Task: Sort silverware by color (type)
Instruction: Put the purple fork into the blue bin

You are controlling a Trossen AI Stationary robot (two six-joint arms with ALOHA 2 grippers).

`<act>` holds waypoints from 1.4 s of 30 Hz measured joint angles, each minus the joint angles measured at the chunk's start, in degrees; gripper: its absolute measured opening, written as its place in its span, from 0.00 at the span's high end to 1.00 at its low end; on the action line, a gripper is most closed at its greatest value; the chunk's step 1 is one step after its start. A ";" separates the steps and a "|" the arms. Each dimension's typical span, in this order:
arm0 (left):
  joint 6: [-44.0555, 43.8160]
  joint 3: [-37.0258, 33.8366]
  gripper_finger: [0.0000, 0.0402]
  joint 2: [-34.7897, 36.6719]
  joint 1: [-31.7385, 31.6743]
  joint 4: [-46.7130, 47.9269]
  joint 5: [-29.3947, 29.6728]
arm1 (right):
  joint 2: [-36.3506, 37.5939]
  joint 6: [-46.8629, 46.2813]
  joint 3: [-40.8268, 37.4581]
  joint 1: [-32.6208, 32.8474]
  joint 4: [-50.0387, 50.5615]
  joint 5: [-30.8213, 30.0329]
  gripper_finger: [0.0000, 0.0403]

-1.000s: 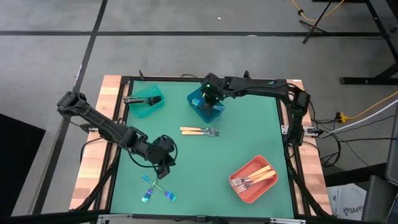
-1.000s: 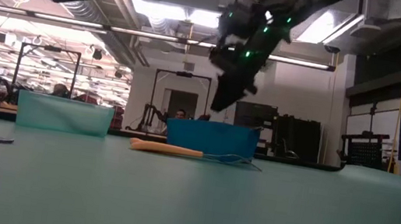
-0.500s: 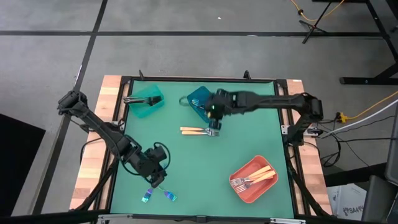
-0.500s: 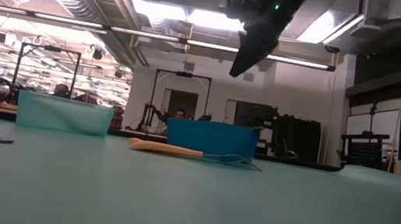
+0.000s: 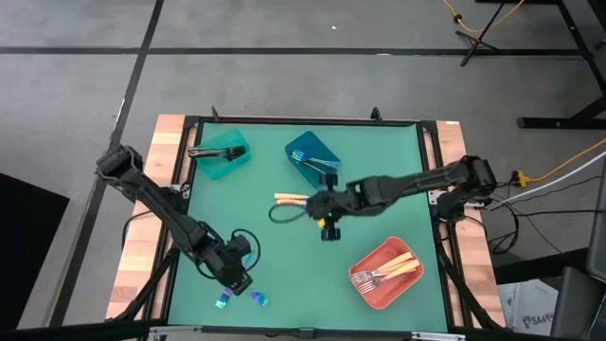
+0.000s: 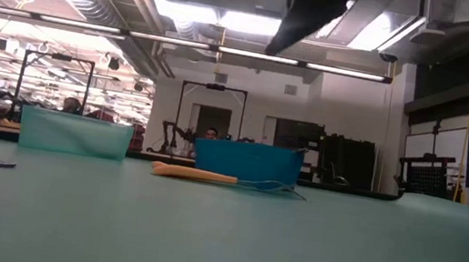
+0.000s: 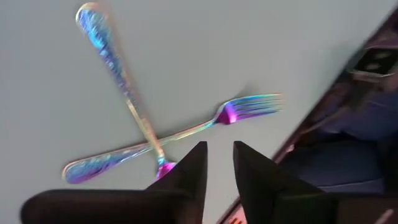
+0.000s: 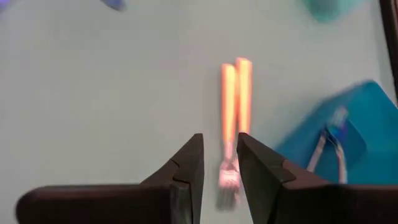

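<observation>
Two iridescent blue-teal forks lie crossed on the green table near its near-left corner. My left gripper hangs just above them, open by a narrow gap, nothing between its fingers; in the high view it covers part of them. Two gold-handled forks lie side by side at the table's middle. My right gripper is open over their heads, above the table.
A teal bin holding a black fork stands at the far left. A blue bin with iridescent forks stands at the far middle. A coral-red bin with gold-handled forks sits near right. Bare mat lies between them.
My right gripper has swung from above the blue bin toward the near edge, to the heads of the gold-handled forks, rising a little. My left gripper has gone down and toward the near edge, over the iridescent forks, rolling as it went.
</observation>
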State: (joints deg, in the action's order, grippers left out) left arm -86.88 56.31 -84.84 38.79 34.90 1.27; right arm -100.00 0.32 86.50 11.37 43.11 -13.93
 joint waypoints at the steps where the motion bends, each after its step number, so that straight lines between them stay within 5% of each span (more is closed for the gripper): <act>1: -0.13 0.00 0.81 -0.61 0.00 0.34 -0.52 | 0.00 -0.01 0.00 0.78 -0.62 0.01 0.78; 9: -0.23 0.00 0.64 -5.48 -0.02 1.11 -1.43 | -0.01 0.01 0.00 4.17 -3.63 0.10 0.78; 28: -3.07 0.22 0.64 -15.81 -0.04 1.15 -4.34 | -0.01 0.11 0.00 4.01 -4.46 2.57 0.78; 42: -3.62 0.05 0.84 -15.76 0.02 2.17 -2.54 | -0.01 0.23 0.00 3.98 -4.31 2.57 0.78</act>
State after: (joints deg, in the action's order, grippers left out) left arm -90.49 56.36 -100.60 38.81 37.07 -1.27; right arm -100.01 0.56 86.50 15.35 38.81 -11.36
